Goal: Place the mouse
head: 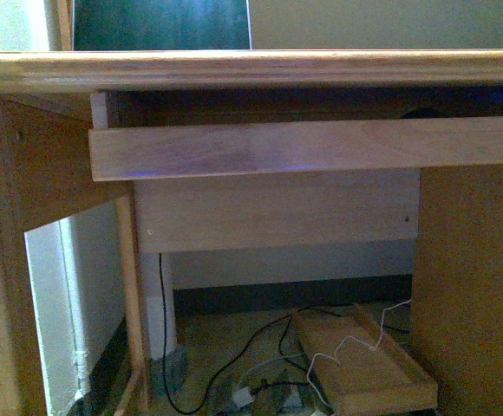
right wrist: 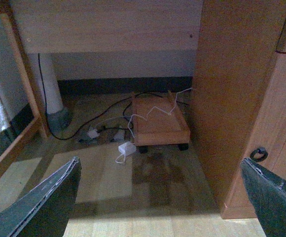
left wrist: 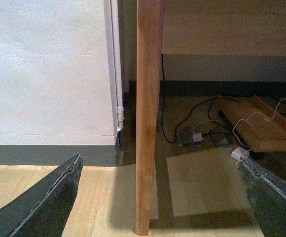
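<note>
Left gripper [left wrist: 160, 160]: spread wide in its wrist view, two dark fingers [left wrist: 49, 202] at the frame's edges, nothing between them, above a pale wood floor [left wrist: 202, 182].
White pipe [left wrist: 117, 74]: runs down the wall corner beside the desk's left leg [left wrist: 148, 113].
Dark panel [head: 160, 24]: stands on the desk top [head: 251, 69], cut off by the frame; too little shows to name it.
Pull-out shelf rail [head: 303, 147]: pale board just under the desk top, with a shadowed gap above it.
Mouse: cannot be picked out in any view; a dim rounded dark shape sits at the right end of that gap, too dark to tell what it is.
Black cable [head: 161, 347]: hangs to the floor and curls toward the middle.
Wooden trolley [head: 382, 381]: low tray on the floor under the desk, with a white cord [head: 356, 342] draped over it.
White adapter [right wrist: 127, 147]: on the floor just beside the trolley; too small to read any marking.
Ring pull [right wrist: 259, 154]: dark, on the right-hand cabinet door [right wrist: 281, 123].
Right gripper [right wrist: 160, 162]: also wide apart and holding nothing, fingers [right wrist: 49, 205] partly cut off.
</note>
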Motion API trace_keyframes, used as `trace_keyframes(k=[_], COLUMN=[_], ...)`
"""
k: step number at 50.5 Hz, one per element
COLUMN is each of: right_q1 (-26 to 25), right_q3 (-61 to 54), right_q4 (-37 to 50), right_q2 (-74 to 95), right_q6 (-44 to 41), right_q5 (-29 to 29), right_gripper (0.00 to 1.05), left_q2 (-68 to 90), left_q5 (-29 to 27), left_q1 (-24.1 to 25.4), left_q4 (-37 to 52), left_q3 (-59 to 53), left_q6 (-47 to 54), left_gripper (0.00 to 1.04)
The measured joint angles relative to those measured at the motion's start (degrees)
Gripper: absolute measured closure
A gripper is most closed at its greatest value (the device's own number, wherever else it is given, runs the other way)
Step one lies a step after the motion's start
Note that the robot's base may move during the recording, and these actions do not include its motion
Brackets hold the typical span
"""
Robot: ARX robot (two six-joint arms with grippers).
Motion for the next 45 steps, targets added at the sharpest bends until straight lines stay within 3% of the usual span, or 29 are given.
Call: trace_keyframes(k=[45], right_q1=[0.0], right_q3=[0.0], right_q4=[0.0], right_q2=[0.0], right_q6=[0.0], right_q5=[-0.1], right_gripper=[0.07], left_q2=[0.0], left_q5=[0.0], left_q1=[0.0], left_q4=[0.0], left_q3=[0.0], left_q6=[0.0], left_gripper=[0.08])
